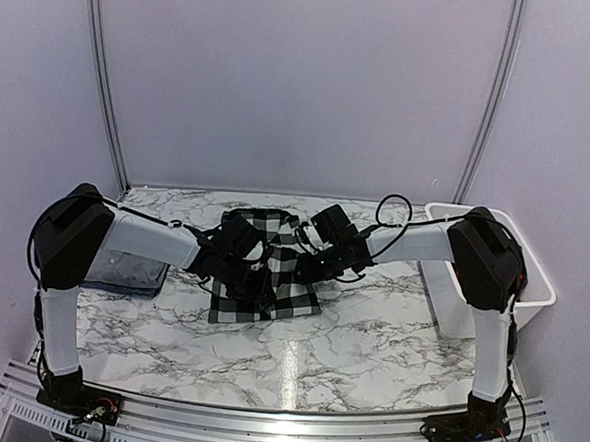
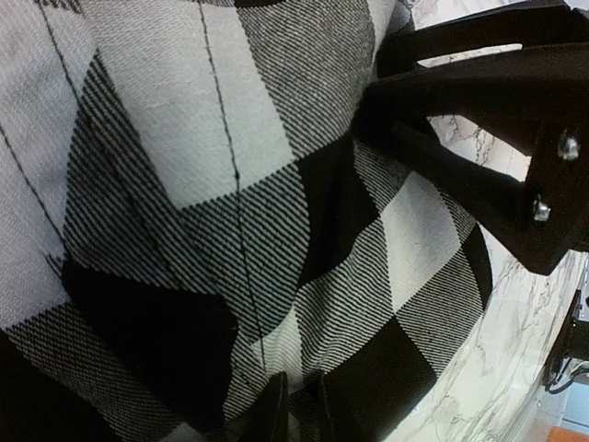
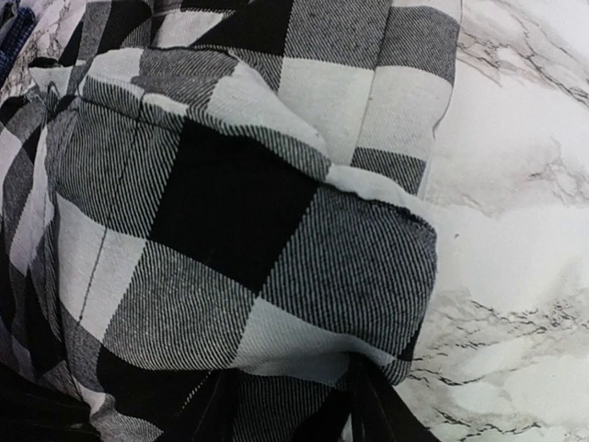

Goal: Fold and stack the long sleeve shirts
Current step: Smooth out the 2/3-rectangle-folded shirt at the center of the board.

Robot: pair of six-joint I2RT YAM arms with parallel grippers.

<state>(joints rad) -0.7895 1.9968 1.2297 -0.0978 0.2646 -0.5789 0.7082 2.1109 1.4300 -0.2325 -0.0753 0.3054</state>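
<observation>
**Wrangling a floppy flannel, both arms in the middle of it**

Starting at the left: a folded blue-grey cloth [image 1: 122, 273] lies flat under the left arm. It's probably a shirt that's already done, though that's hard to confirm from the top view.

The left gripper [image 2: 294, 410] has its fingers nearly pressed together, pinching a bit of the checked shirt [image 1: 270, 295]. That shirt sits bunched up at the middle-back of the marble desk [image 1: 296, 361], partly folded, with both arms meeting over it.

The right gripper [image 3: 290, 410] is spread, with a puffy fold of the flannel bulging between its fingers. It doesn't look like it's squeezing anything. A white bin [image 1: 531, 286] sits at the far right edge.

The flannel looks soft, thick and light, so it'll droop and drag rather than hold a crease. It doesn't look slippery or fragile. The best bet is probably to grab at a hem or a doubled edge, where there's enough thickness to bite, and to lift both sides evenly.
</observation>
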